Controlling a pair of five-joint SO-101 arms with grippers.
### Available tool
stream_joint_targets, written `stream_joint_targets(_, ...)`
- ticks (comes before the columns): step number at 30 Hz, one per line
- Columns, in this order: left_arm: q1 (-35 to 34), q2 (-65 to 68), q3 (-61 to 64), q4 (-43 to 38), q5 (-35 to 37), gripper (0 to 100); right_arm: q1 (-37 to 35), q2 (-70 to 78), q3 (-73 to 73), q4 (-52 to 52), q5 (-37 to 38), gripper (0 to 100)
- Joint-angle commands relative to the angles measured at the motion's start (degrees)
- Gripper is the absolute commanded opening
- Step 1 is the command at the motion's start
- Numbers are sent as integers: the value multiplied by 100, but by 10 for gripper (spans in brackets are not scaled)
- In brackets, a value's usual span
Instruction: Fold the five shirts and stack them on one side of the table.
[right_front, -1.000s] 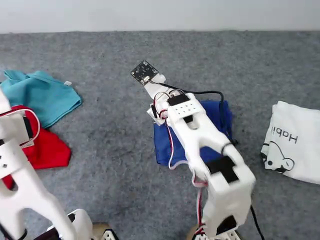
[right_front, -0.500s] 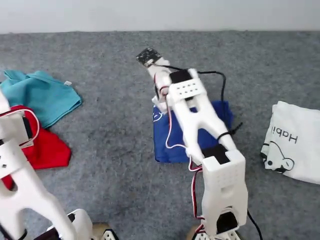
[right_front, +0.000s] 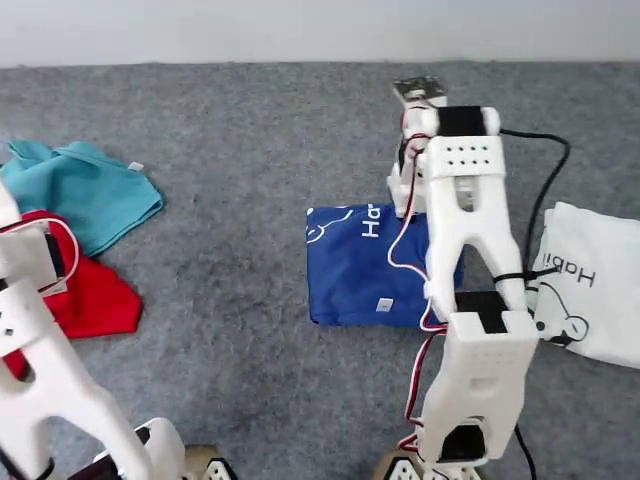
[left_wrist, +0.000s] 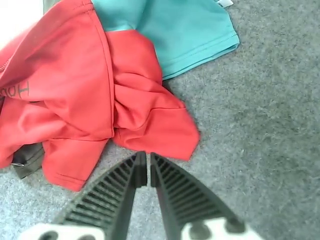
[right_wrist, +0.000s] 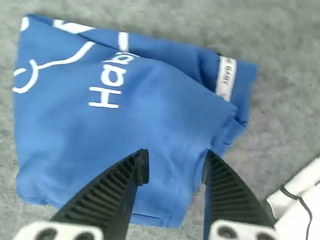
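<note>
"Four shirts on the grey table (right_front: 220, 140), as I count them from above. Where does each one lie?"

"The blue shirt (right_front: 355, 270) sits folded in the middle of the frame, white lettering facing up. The white shirt (right_front: 590, 280) lies folded at the right edge, well apart from the teal shirt (right_front: 85, 190) at the upper left. The red shirt (right_front: 95, 300) is crumpled just below the teal one, touching it."

"And the right arm?"

"The right arm (right_front: 465, 260) stretches up the frame along the blue shirt's right side, between it and the white shirt. Its wrist camera shows the right gripper (right_wrist: 174, 162) with jaws spread and nothing in them, over the blue cloth near the sewn-in label. Whether the tips touch the cloth, I cannot tell."

"What about the left?"

"The left arm (right_front: 40, 380) stands in the lower left corner. The left gripper (left_wrist: 148, 161) is clenched — fingers pressed together, nothing between them — above bare table just beside the red shirt's edge. A dark bit of cloth (left_wrist: 27, 160) peeks out from under the red shirt."
</note>
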Motion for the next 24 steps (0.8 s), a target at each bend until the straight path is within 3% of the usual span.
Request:
stream_joint_targets(1,-18,-88,-22,105,-53,22,312,-356,-220,40,-70,190)
stream_joint_targets(17,-18,-132,655,105,-53,22,268,796,-211,-822,-35,184)
stream_joint_targets(22,-18,-132,646,97,-53,22,286,1042,-220,-1209,-26,14)
stream_joint_targets(24,-18,-132,646,97,-53,22,321,1051,-229,-1262,-26,19)
